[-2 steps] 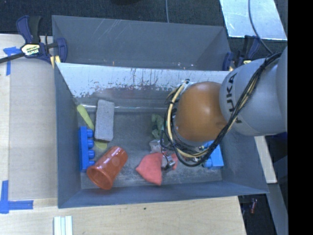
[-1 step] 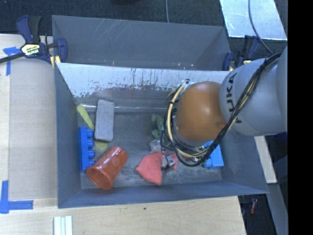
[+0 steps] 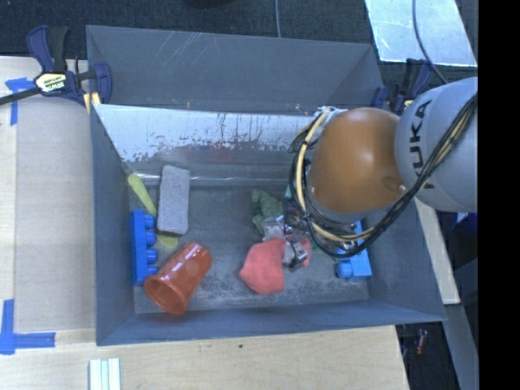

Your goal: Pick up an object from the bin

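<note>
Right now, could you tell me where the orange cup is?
The orange cup lies on its side near the lower-left corner of the bin in the camera view, beside the blue brick and left of the red lump.

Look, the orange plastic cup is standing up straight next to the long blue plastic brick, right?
Not quite. The camera view shows the orange plastic cup lying on its side on the bin floor, not standing up straight. The rest is right: it is next to the long blue plastic brick, at that brick's near end.
</note>
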`<state>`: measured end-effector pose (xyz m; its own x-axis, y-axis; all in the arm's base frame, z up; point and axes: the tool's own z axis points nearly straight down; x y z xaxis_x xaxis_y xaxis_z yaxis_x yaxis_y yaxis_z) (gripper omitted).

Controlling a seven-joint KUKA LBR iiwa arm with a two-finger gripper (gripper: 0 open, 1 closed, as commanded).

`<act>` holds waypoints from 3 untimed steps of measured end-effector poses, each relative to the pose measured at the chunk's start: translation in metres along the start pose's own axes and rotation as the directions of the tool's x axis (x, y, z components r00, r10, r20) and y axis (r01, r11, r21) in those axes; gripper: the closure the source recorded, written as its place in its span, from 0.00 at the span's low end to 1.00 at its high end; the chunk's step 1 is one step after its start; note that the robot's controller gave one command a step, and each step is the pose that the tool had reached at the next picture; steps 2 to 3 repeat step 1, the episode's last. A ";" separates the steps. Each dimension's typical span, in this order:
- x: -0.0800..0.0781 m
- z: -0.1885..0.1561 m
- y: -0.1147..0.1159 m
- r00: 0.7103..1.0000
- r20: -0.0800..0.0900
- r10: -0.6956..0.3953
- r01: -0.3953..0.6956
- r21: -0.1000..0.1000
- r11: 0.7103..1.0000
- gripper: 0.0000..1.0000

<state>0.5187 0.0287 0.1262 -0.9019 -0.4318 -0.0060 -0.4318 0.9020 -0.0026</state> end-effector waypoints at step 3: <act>-0.006 -0.067 0.010 1.000 0.002 0.001 -0.001 0.001 1.000 1.00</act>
